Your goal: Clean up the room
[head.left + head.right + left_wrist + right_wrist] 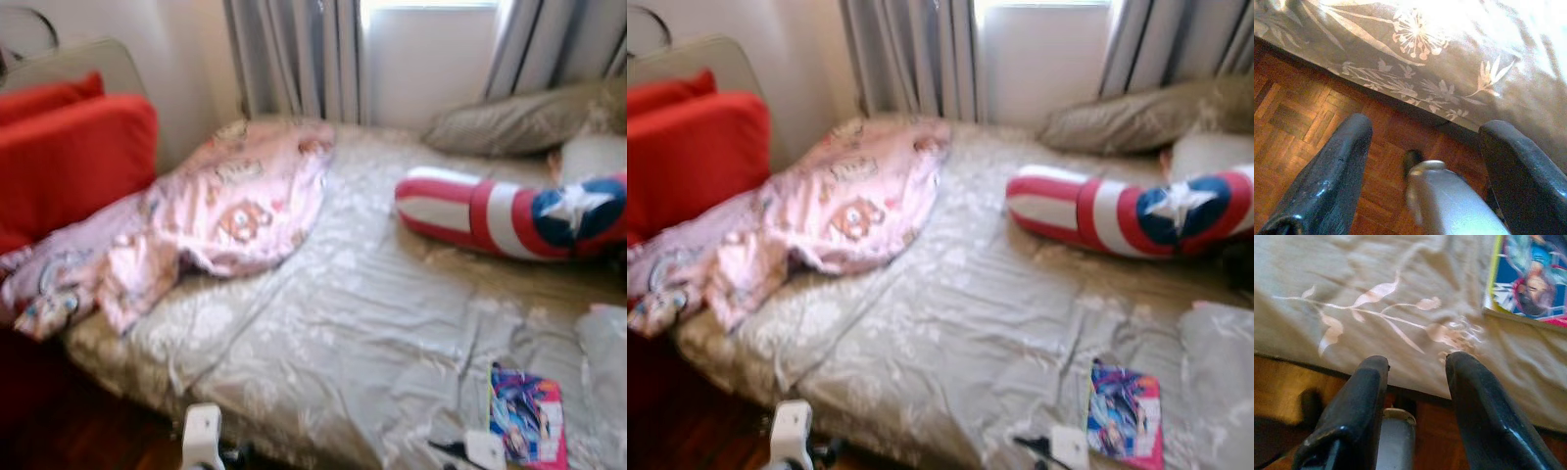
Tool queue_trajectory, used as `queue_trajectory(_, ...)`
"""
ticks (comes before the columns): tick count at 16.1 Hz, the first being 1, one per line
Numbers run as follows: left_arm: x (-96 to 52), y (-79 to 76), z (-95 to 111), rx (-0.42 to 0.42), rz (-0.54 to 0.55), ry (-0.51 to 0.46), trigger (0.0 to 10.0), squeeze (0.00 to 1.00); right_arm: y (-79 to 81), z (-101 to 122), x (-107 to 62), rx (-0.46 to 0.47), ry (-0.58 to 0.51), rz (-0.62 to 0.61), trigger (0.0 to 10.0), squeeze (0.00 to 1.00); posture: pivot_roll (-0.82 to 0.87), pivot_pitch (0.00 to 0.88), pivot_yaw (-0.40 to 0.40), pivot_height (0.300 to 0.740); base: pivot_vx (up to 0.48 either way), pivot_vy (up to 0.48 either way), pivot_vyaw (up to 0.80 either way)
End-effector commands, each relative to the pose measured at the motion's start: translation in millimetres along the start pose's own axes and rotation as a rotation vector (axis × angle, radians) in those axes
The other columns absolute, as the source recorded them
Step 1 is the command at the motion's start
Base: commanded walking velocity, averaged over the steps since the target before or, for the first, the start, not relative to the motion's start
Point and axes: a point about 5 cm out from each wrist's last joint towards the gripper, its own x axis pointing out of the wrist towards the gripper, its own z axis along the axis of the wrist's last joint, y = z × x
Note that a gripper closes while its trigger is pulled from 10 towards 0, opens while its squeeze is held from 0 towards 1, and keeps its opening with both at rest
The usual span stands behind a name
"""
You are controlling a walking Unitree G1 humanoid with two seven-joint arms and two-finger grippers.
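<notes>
A crumpled pink cartoon-print blanket (216, 211) lies on the bed's left side and spills over onto red cushions. A red, white and blue star-shield pillow (509, 215) rests at the right. A colourful picture book (527, 416) lies flat near the bed's front right edge. My left gripper (1425, 127) hangs open over the parquet floor beside the bed's edge, holding nothing. My right gripper (1418, 360) is open at the bed's front edge, with the book (1533, 279) a short way beyond its fingertips.
The bed (372, 323) has a grey-beige floral cover. Red cushions (69, 162) stand at its left end. A grey pillow (519, 122) lies at the back right under the curtains (294, 54) and window. Dark parquet floor (1298, 112) runs along the bed's front.
</notes>
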Motion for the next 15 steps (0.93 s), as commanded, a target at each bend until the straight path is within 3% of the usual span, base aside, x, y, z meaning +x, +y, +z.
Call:
queue_trajectory(1,-1.4,9.8,1.3,0.006,0.027,0.010,10.0,0.00,11.2,2.9,1.2,0.001,-0.005,0.027,10.0,0.00,-0.01,0.000,0.032,0.740,0.000,0.364,0.00)
queue_trajectory(15,-1.2,10.1,3.7,0.009,0.018,-0.002,10.0,0.00,13.3,-2.7,0.1,-0.014,0.013,0.032,10.0,0.00,-0.01,0.000,0.035,0.740,0.000,0.363,0.00)
